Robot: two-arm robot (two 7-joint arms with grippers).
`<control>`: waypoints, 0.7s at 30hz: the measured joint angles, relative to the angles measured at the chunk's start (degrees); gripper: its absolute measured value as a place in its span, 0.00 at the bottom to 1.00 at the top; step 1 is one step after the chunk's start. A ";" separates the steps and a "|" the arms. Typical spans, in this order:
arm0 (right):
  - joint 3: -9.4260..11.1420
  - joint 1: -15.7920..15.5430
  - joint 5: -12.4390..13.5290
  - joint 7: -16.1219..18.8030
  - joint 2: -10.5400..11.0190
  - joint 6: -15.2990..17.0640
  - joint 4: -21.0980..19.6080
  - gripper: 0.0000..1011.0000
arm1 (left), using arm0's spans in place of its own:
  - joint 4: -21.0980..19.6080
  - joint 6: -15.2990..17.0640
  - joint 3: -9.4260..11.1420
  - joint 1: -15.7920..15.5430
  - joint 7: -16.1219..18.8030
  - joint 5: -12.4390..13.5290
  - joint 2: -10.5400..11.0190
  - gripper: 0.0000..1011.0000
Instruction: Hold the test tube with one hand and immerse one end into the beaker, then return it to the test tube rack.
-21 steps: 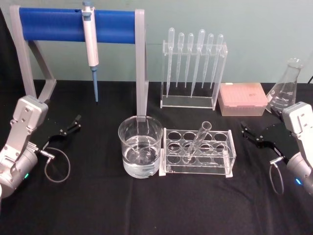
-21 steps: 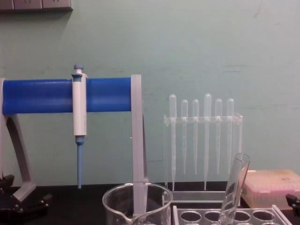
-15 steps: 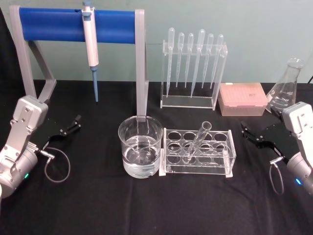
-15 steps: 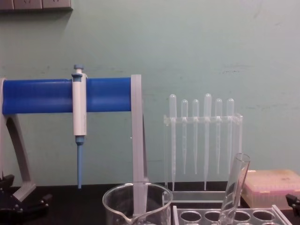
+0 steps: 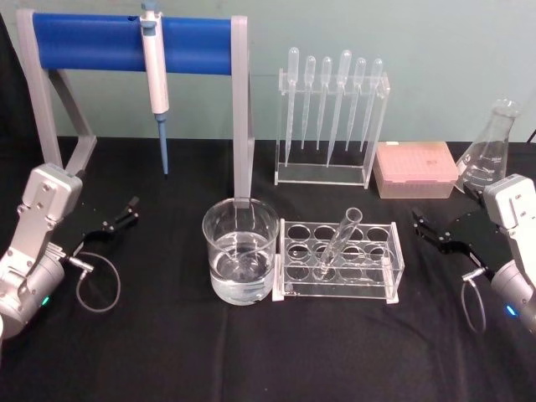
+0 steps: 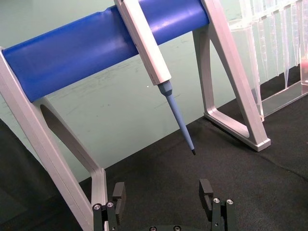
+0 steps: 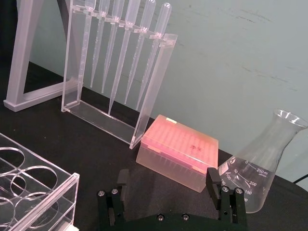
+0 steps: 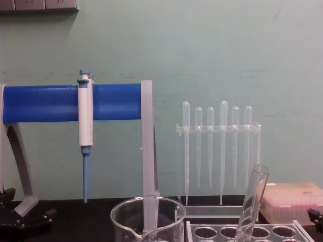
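Two grippers rest at the sides of the black tabletop (image 5: 251,352), and neither touches anything. The left gripper (image 5: 128,211) is at the centre left of the head view with its jaws apart. Its wrist view shows the same gap (image 6: 162,190), facing the blue-barred stand (image 5: 126,42) and the white-and-blue pipette (image 5: 155,75) that hangs from it. The right gripper (image 5: 417,224) is at the centre right of the head view, also spread open. In its wrist view (image 7: 167,177) it points toward the pink tip box (image 5: 416,169) and the Erlenmeyer flask (image 5: 490,155).

The test tube (image 5: 339,243) stands in the clear test tube rack (image 5: 395,261) at the middle of the frame. It sits in one of the middle holes and leans, with its open rim tipped toward the upper right. The chest view shows the same tilt (image 8: 252,201).

The beaker (image 5: 209,243) stands just left of the rack, touching or nearly touching it, and is partly filled with clear liquid. Its rim and spout show at the bottom of the chest view (image 8: 121,212).

Six plastic pipettes hang in an acrylic holder (image 5: 331,109) in the upper middle of the head view.
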 joint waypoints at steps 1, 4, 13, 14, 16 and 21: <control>0.00 0.00 0.00 0.00 0.00 0.00 0.00 0.99 | 0.00 0.00 0.00 0.00 0.00 0.00 0.00 0.99; 0.00 0.00 0.00 0.00 0.00 0.00 0.00 0.99 | 0.00 0.00 0.00 0.00 0.00 0.00 0.00 0.99; 0.00 0.00 0.00 0.00 0.00 0.00 0.00 0.99 | 0.00 0.00 0.00 0.00 0.00 0.00 0.00 0.99; 0.00 0.00 0.00 0.00 0.00 0.00 0.00 0.99 | 0.00 0.00 0.00 0.00 0.00 0.00 0.00 0.99; 0.00 0.00 0.00 0.00 0.00 0.00 0.00 0.99 | 0.00 0.00 0.00 0.00 0.00 0.00 0.00 0.99; 0.07 -0.05 0.00 0.04 0.00 -0.04 -0.06 0.99 | 0.00 0.00 0.00 0.00 0.00 0.00 0.00 0.99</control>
